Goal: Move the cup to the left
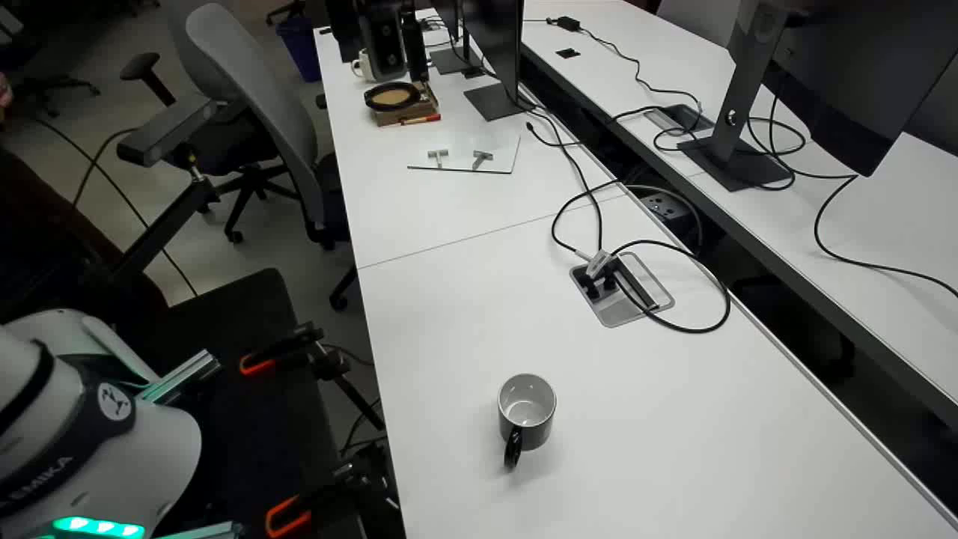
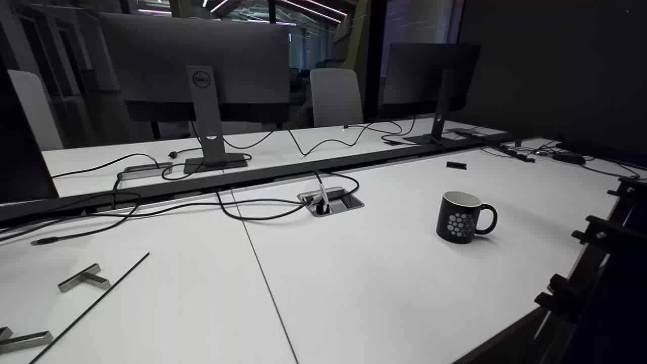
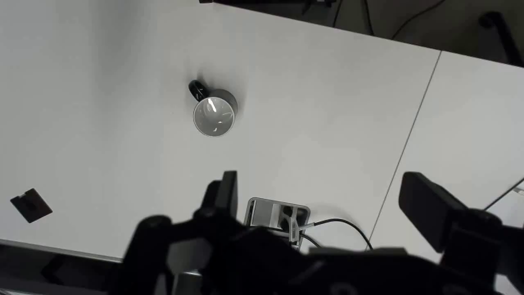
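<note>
- A black mug [image 2: 456,215] with a pale inside and a printed cluster of light dots [image 2: 459,225] stands upright on the white table [image 1: 464,337], visible to us in all three views.
- In an exterior view, we find the mug near the table's edge on the side of the robot arm [image 1: 146,449], its black handle [image 1: 513,447] turned toward the bottom of the frame.
- The claw [image 3: 321,192] is spread wide in the wrist view, its two fingers [image 3: 425,209] well apart and gripping nothing; the mug shows up and to the left of the gap, touching neither finger.
- Between those fingers, we glimpse part of a recessed cable box [image 3: 263,211], with plugs [image 3: 286,217] and cords [image 3: 344,221] at it.
- In an exterior view, a Dell monitor [image 2: 242,68] turns its back to us beyond the dark trough [image 2: 303,168] that parts the tables.
- Two T-shaped metal pieces [image 1: 438,157] rest past the table seam [image 1: 464,239], well apart from the mug.
- A grey office chair [image 1: 262,112] stands beside the table, and green lights [image 1: 97,527] glow on the robot arm.
</note>
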Action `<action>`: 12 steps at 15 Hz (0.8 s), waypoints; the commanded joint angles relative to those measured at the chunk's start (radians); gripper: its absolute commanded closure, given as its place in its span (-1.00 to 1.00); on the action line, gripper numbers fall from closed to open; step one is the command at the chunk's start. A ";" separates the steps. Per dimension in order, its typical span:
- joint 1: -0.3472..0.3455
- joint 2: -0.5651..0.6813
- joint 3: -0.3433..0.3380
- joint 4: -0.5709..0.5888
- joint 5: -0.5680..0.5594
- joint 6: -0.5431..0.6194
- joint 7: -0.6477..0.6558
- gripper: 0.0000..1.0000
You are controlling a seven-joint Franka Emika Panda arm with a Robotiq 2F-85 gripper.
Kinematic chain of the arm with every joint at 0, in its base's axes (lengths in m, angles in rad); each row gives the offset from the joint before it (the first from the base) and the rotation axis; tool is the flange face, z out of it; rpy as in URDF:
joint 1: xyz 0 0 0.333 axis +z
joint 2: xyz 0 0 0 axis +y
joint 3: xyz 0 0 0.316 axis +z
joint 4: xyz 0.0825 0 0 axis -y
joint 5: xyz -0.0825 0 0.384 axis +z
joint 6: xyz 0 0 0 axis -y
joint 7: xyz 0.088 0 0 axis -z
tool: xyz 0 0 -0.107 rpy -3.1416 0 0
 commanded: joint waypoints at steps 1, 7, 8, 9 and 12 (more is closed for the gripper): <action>-0.008 0.000 0.007 0.002 0.004 -0.002 -0.003 -1.00; -0.008 0.000 0.007 0.002 0.004 -0.002 -0.003 -1.00; -0.008 0.000 0.007 0.002 0.004 -0.002 -0.003 -1.00; -0.008 0.000 0.007 0.002 0.004 -0.002 -0.003 -1.00; -0.003 0.003 0.005 0.002 -0.008 -0.004 -0.029 -1.00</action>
